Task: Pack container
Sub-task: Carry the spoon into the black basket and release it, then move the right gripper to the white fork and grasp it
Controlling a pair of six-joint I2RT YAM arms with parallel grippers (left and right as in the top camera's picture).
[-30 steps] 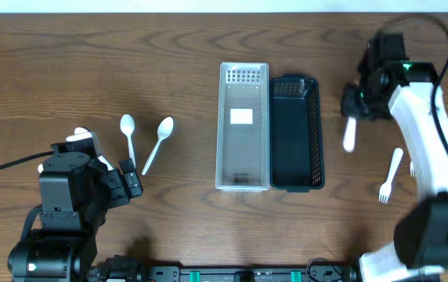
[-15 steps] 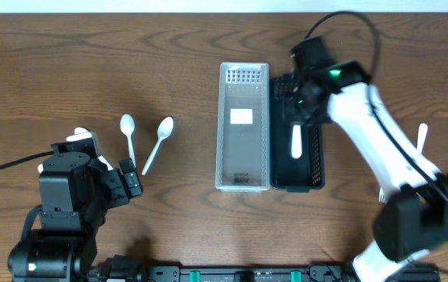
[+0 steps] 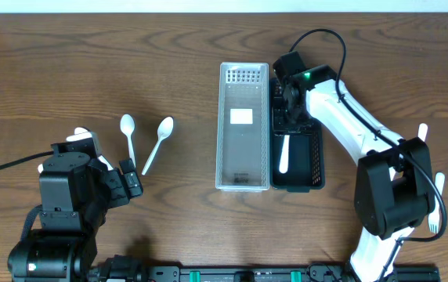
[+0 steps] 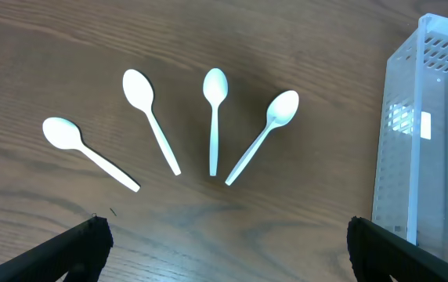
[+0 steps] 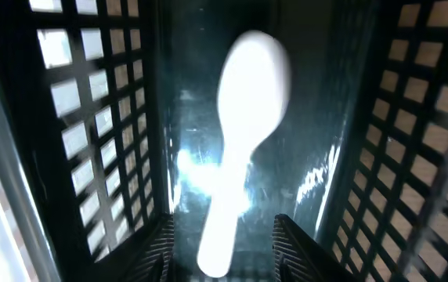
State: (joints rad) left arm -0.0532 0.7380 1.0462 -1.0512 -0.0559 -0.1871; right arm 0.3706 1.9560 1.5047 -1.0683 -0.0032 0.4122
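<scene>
Right wrist view: white spoon (image 5: 251,78) inside the black basket (image 5: 91,133). Its long axis runs along the basket's length. The bowl points away from the camera, and the handle end sits back between the tips of the right pincer (image 5: 224,241). The tips stand apart with a dark gap on each side of the handle, no contact visible. The spoon is smooth plastic with an oval bowl, overexposed and blurred. Cannot tell whether it lies on the basket floor or hangs just above it. The floor is glossy with glare patches. The walls are a square lattice of black plastic.

Overhead: the basket is long and rectangular, and the right arm covers its far end. The clear container (image 3: 243,157) stands side by side against the basket's left wall and has translucent, perforated walls. The desk (image 3: 169,47) is brown wood grain.

Left wrist view: four loose spoons (image 4: 214,125) lie fanned out well left of the basket, bowls away from the camera. Only the dark tips of the left pincer (image 4: 228,239) show, set wide apart around nothing. A white utensil (image 3: 422,135) lies right of the basket, partly hidden by the arm and too small to identify.
</scene>
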